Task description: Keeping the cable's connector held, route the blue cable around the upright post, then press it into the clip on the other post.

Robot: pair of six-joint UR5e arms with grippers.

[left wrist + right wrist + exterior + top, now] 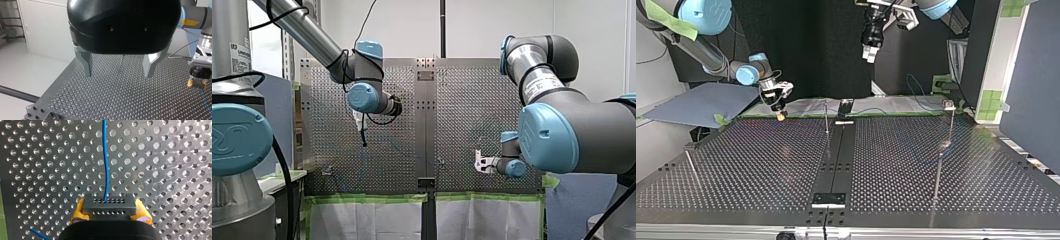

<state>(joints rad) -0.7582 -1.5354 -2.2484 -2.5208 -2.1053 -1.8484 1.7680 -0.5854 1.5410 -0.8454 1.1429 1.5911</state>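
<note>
My right gripper (110,213) is pinching the connector (109,203), with the blue cable (106,157) running straight ahead; my left gripper (118,75), jaws spread, is hovering farther from it.

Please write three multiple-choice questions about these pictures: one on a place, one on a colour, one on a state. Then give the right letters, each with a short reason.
1. Where is the connector?
A) between the right end effector's pads
B) lying on the table
C) clipped on a post

2. What colour are those pads?
A) green
B) yellow
C) white

3. How is the left end effector?
A) shut on a post
B) shut, empty
C) open, empty

1 A: the right wrist view shows it clamped there, the blue cable leading out ahead.
2 B: yellow shows at both sides of the connector.
3 C: its metal fingers stand apart with nothing between.
</note>
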